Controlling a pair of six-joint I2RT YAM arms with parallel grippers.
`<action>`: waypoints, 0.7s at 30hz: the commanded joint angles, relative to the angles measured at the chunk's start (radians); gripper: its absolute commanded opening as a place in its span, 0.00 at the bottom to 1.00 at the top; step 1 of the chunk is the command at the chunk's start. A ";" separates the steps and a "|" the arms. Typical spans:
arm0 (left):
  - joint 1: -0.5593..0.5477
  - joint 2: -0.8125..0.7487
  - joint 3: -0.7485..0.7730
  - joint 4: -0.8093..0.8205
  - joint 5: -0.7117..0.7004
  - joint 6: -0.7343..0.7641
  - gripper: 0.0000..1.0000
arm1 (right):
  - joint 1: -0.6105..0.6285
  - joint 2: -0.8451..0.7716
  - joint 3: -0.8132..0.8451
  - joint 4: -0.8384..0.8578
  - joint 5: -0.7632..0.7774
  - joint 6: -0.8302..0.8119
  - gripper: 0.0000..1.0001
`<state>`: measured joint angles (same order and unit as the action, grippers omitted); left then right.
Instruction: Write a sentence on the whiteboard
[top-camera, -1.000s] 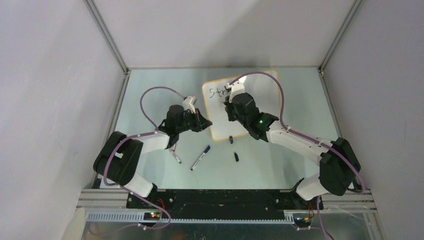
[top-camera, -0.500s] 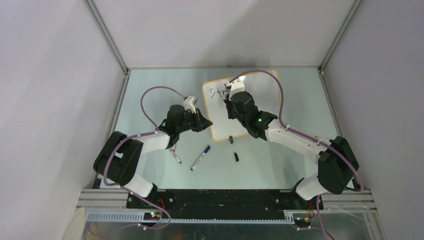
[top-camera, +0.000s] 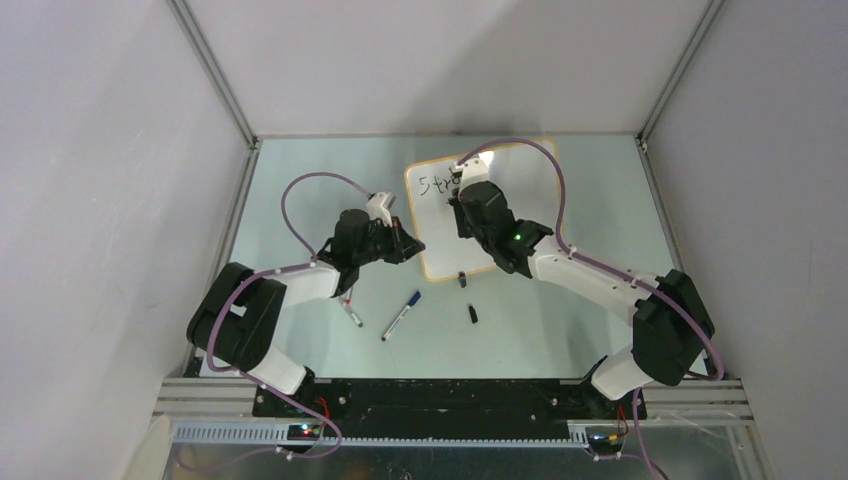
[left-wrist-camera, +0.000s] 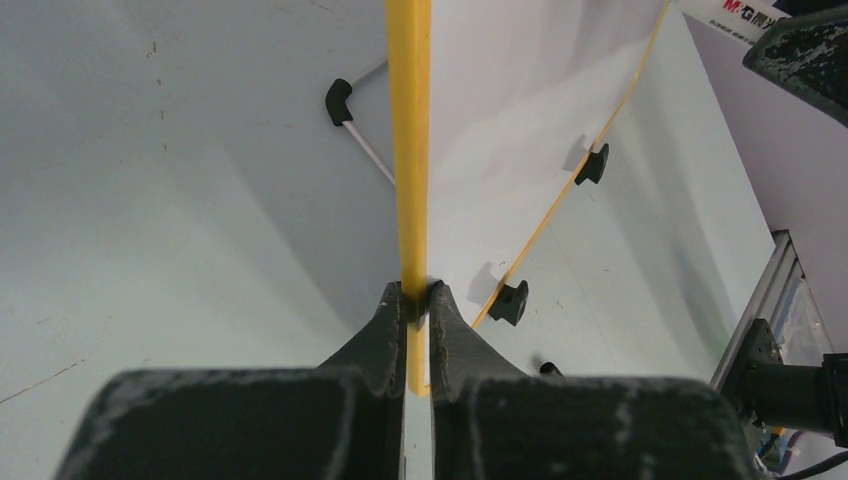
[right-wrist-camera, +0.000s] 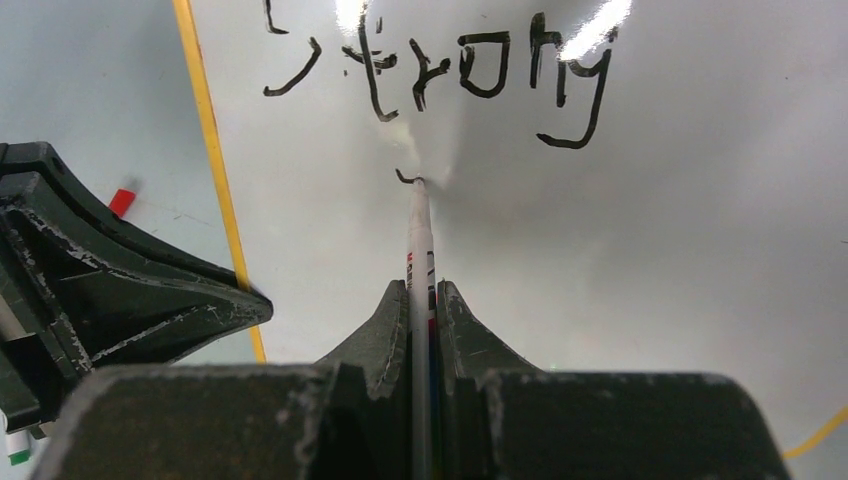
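Whiteboard: the whiteboard (top-camera: 432, 240) is seen at the upper centre of the top view, on the pale table (top-camera: 560, 320); whether it lies quite flat cannot be told.
Rim: in the left wrist view the orange-yellow rim (left-wrist-camera: 408, 150) runs straight up the middle of the frame.
Sentence: the sentence (right-wrist-camera: 440, 75) is written across the top of the right wrist view, and "Strong" can be read there; a small hooked stroke (right-wrist-camera: 403, 178) is seen just below it.
Left gripper: the left gripper (left-wrist-camera: 414, 298) is clamped on the whiteboard's rim, at the board's left edge in the top view.
Right gripper: the right gripper (right-wrist-camera: 423, 292) is closed around a white marker (right-wrist-camera: 419, 235), which is pointed up the frame.
Marker tip: the tip is pressed to the board at the small stroke.
Clip feet: two black feet (left-wrist-camera: 510, 302) (left-wrist-camera: 593, 164) are seen along the board's far rim, right of centre in the left wrist view.
Loose items: a blue-capped pen (top-camera: 401, 316), a second pen (top-camera: 351, 311) and a small black cap (top-camera: 472, 314) are laid on the table below the board.
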<state>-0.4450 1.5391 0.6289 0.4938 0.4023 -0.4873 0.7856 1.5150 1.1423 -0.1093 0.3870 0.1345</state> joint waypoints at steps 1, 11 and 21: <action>-0.012 0.001 0.027 -0.030 -0.043 0.052 0.00 | -0.017 0.002 0.050 -0.019 0.049 0.011 0.00; -0.012 0.000 0.027 -0.032 -0.045 0.053 0.00 | -0.022 -0.036 0.050 -0.021 -0.004 0.021 0.00; -0.012 -0.004 0.026 -0.034 -0.048 0.055 0.00 | -0.014 -0.056 0.056 0.023 -0.046 0.013 0.00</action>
<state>-0.4469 1.5391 0.6304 0.4900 0.3977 -0.4858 0.7704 1.4918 1.1526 -0.1341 0.3496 0.1452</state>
